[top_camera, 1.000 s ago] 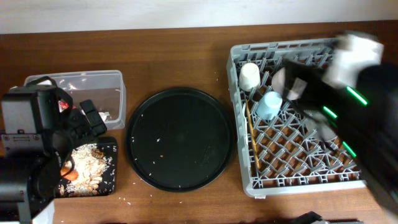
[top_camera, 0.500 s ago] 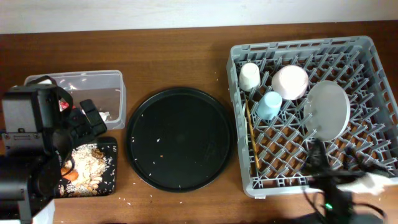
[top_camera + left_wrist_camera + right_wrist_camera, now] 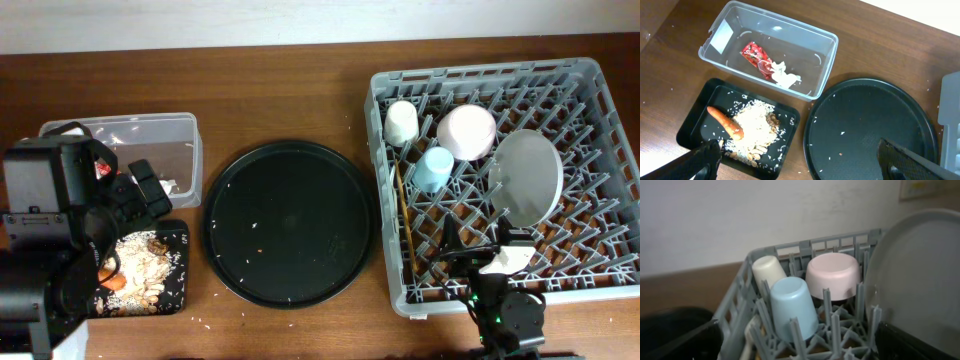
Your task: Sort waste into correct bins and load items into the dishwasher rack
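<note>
While both grippers hang with fingers spread wide and hold nothing, the left gripper [image 3: 797, 150] hovers over the table's left end. Below it the shallow black tray [image 3: 695, 117] holds the carrot [image 3: 725, 121] and food scraps [image 3: 757, 130]. Just beyond, the clear tub [image 3: 826, 55] contains the red wrapper [image 3: 754, 53] and tissue [image 3: 785, 77]. The right gripper [image 3: 797, 330] sits at the near edge of the dishwasher rack [image 3: 600, 120], on the right. In the rack the blue cup [image 3: 792, 307], cream cup [image 3: 767, 270] and pink bowl [image 3: 832, 275] stand upside down. The grey plate [image 3: 915, 280] leans on edge to their right, and the chopstick [image 3: 406, 220] lies along the rack's left side.
</note>
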Motion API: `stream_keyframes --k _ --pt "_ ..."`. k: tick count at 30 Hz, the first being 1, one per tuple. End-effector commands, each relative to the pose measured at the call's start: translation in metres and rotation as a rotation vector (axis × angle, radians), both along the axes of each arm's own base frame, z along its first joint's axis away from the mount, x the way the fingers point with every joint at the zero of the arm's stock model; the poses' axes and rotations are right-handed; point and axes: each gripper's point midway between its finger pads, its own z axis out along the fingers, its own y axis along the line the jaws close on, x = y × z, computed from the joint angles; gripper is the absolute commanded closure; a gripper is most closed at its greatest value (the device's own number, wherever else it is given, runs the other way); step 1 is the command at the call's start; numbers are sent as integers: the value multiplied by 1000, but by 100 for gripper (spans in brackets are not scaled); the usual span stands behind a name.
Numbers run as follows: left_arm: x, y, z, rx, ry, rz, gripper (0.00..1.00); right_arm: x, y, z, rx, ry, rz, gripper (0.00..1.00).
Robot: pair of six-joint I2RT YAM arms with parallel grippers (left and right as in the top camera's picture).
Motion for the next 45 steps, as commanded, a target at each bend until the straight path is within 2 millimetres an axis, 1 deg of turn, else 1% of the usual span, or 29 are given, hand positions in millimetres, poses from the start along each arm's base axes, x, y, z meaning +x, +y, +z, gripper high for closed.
stream_keyframes --k 1,3,7,9,12,13,33,34,35,37,38,39,40,41,42,44,45 --pt "-1 3 4 15 -11 2 1 0 8 -4 -237 -1 89 1" --pt "-1 3 4 15 -11 2 1 0 5 -4 -301 -2 84 1" --pt "-1 3 4 15 -11 2 1 0 6 -4 -300 -3 85 1" --pt "-1 3 4 15 -11 2 1 0 4 -4 -254 0 73 1" --pt "-1 3 4 15 -11 2 1 0 -13 -4 -159 9 -18 1" --pt "-1 3 4 15 -11 2 1 0 -16 -4 -154 9 -29 1" --pt "-1 3 4 15 -11 2 1 0 -15 -4 -154 11 -27 1" --pt "-2 3 5 15 -15 2 1 0 -15 -4 -154 11 -27 1" --pt "-10 3 11 14 -45 3 1 0 -15 -4 -155 11 -27 1" --pt "-39 -3 22 -14 -128 -23 1 0 -15 -4 -154 11 -27 1" --pt "-65 -5 20 -20 -174 -34 1 0 -15 -4 -154 11 -27 1" --pt "-81 -7 11 -26 -191 -48 1 0 -15 -4 -154 11 -27 1" --pt "-102 -8 -8 -33 -215 -58 1 0 -15 -4 -154 11 -27 1" --pt "-111 -8 -20 -33 -236 -57 1 0 -15 -4 -154 11 -27 1" --pt "-115 -8 -45 -33 -279 -58 1 0 -15 -4 -154 11 -27 1" --pt "-109 -9 -69 -40 -339 -56 1 0 -15 -4 -154 11 -27 1" --pt "-99 -13 -84 -55 -381 -75 1 0 -15 -4 -154 11 -27 1"
